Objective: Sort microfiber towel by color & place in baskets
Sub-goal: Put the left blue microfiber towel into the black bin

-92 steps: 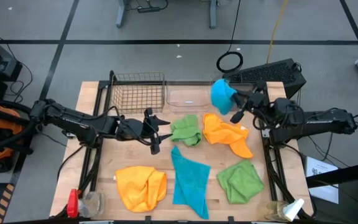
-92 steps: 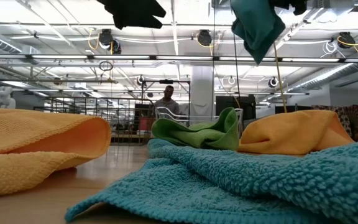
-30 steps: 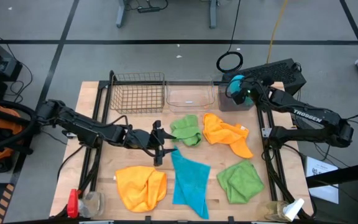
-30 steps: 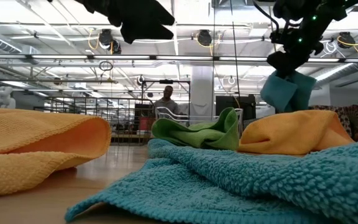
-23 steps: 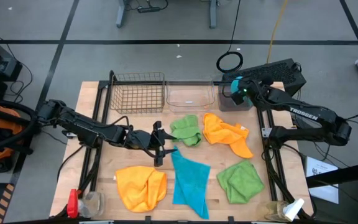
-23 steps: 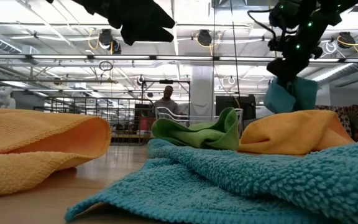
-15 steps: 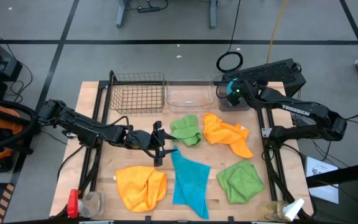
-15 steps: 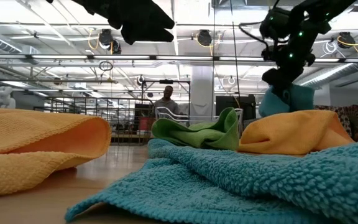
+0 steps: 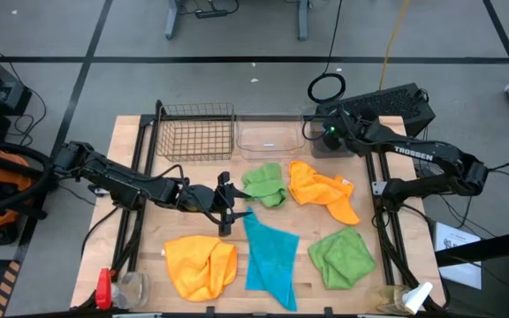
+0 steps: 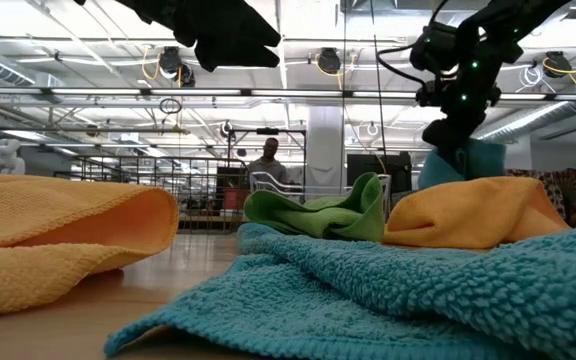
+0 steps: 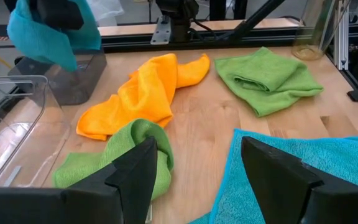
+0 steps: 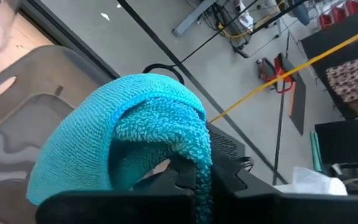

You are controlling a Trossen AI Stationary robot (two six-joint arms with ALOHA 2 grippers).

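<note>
My right gripper is shut on a small teal towel and stands over the dark grey tub at the table's far right. In the left wrist view the teal towel hangs right above the dark grey tub. My left gripper hovers open mid-table, beside a larger teal towel. The wire-mesh basket and the clear tub stand in a row at the far edge. My right gripper pinches a bunched fold of the small teal towel between its two fingers, coming from above and pointing down. The towel hangs below the fingers in a loose wad. Whether its lower end touches the tub I cannot tell.
Loose towels lie on the table: a green one, an orange one, a second green one and a yellow-orange one. A red-capped jar and a bottle stand at the near corners. A person is far behind the table.
My right gripper has moved down and a little toward the table's far edge, over the dark grey tub. It has kept shut on the small teal towel, which now hangs lower, just above the tub.
</note>
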